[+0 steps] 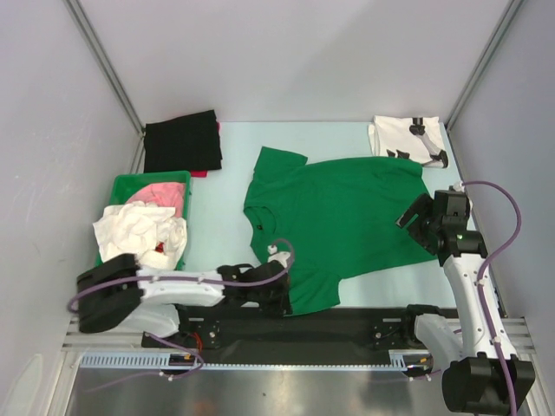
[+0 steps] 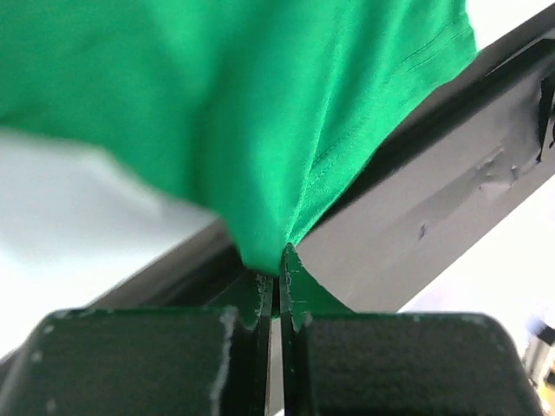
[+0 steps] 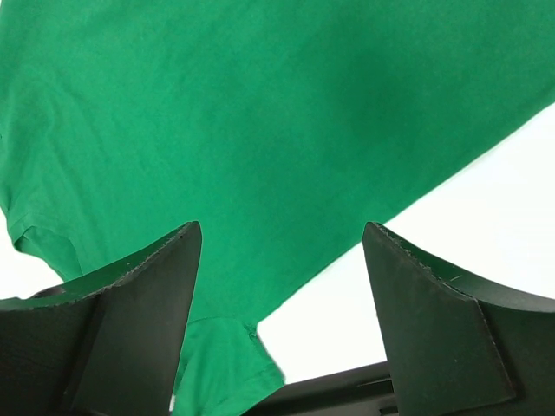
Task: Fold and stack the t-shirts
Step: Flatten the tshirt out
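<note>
A: What is nearest to the arm bases?

B: A black strip (image 1: 347,325) runs along the near edge of the surface (image 1: 234,147). Just behind it is the left tool (image 2: 277,290). Its jaws are closed on the near corner of the green shirt (image 1: 338,217). In the left wrist view the cloth is pinched between them and rises up from the pinch.

A: And the right tool (image 3: 282,230)?

B: It is wide apart and holds nothing. It is at the right edge of the green shirt, and its own camera shows green cloth between the two fingers (image 3: 139,303). The fingers do not touch the cloth.

A: How does the green shirt lie?

B: It is spread out flat in the middle of the surface, not folded. The collar is to the left and one sleeve points to the far side.

A: What is at the left?

B: A green bin (image 1: 152,179), near the left wall. A crumpled white cloth (image 1: 139,230) fills its near part and hangs over the rim. A pink cloth (image 1: 160,195) is behind it.

A: And farther back?

B: A folded black cloth (image 1: 182,143) is in the far left corner, just behind the bin. The white shirt (image 1: 403,139) with black print lies folded in the far right corner, close to the far edge of the green shirt.
</note>
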Robot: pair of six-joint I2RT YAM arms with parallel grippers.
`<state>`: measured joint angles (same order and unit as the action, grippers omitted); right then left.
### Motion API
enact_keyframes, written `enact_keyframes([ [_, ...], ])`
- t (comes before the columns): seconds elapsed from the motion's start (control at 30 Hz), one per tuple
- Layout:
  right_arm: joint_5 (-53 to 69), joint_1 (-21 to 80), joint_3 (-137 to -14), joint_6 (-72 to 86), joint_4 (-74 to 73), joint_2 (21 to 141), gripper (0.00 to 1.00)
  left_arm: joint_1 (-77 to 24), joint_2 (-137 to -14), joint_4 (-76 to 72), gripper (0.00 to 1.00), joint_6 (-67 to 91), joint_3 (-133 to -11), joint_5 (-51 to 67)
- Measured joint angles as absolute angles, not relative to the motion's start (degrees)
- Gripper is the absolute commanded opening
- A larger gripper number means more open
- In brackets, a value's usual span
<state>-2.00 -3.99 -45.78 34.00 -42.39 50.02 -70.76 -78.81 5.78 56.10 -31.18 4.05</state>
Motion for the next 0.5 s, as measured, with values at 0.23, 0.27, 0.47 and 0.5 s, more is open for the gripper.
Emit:
enact_keyframes([
  [0.23,-2.66,-3.99,-44.56,36.69,-42.70,50.92,0.82,-67.96,-51.20,22.76,0.00,57.21,-26.02,-3.55],
  [0.27,-2.94,-3.99,-43.75,37.60,-42.57,50.85,0.83,-66.37,-46.04,25.41,0.01,57.45,-24.97,-4.40],
  [0.47,-5.56,-4.69,-37.45,43.99,-43.90,49.47,0.83,-63.48,-32.08,33.65,0.03,60.20,-19.73,-5.87],
  [0.5,-6.24,-4.75,-36.29,45.28,-44.36,48.47,0.84,-63.48,-32.14,34.20,0.03,60.58,-19.31,-5.87],
])
